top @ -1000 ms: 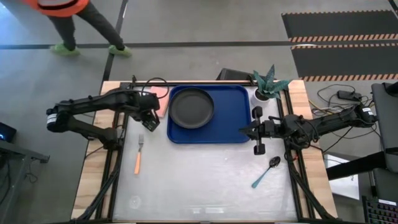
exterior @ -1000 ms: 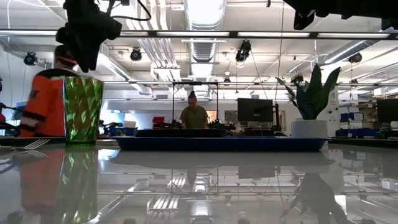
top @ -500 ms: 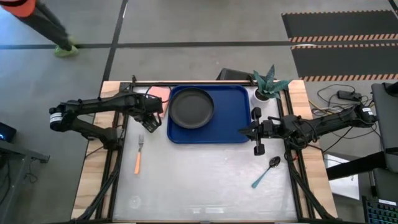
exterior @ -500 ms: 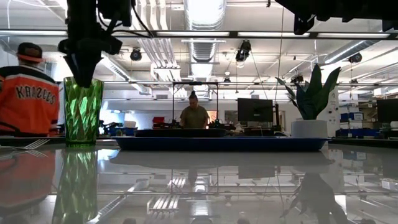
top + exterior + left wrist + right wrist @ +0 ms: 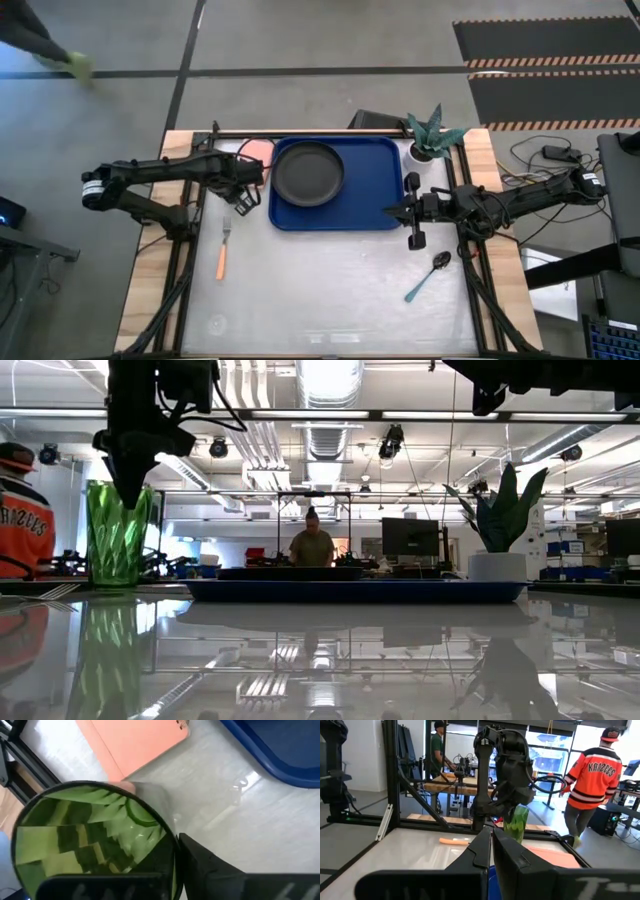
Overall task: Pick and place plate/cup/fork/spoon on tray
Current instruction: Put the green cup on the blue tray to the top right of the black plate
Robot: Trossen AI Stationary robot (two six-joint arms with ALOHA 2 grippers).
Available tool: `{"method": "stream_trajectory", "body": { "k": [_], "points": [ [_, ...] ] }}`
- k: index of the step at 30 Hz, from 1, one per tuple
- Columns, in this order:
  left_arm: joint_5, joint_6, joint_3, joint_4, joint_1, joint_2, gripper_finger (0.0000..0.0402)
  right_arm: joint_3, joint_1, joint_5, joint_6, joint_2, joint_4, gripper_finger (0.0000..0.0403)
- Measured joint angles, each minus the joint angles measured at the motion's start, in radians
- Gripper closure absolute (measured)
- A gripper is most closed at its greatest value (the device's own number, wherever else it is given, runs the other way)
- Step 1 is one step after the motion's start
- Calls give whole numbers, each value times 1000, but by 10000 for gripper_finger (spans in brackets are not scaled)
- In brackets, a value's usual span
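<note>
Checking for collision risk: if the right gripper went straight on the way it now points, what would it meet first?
Judging by its wrist view, the right gripper points across the tray toward the left gripper holding the cup. Nothing nearer seems to stand in that line, though depth is uncertain.

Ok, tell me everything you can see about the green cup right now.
The cup is a small translucent green tumbler with faceted sides, likely plastic, and looks empty. It stands upright near the table's left side, beside a pink sheet and left of the blue tray. The left gripper is on it from above, one of its fingers against the outside of the rim. Whether the cup still rests on the table cannot be told.
</note>
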Motion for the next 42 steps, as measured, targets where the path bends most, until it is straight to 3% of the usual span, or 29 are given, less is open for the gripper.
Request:
{"method": "stream_trajectory", "body": {
  "k": [10, 15, 27, 42],
  "points": [
    [-4, 4, 137, -38, -31, -3, 400, 0, 0, 0, -8, -2, 0, 394],
    [0, 19, 254, 117, -86, 29, 401, 3, -5, 0, -31, -28, 0, 394],
    [130, 311, 486, 478, -125, 250, 401, 10, -16, -1, -47, -180, -77, 394],
    [156, 596, 712, 652, -88, 515, 401, 10, -16, -1, 28, -283, -185, 394]
  ]
}}
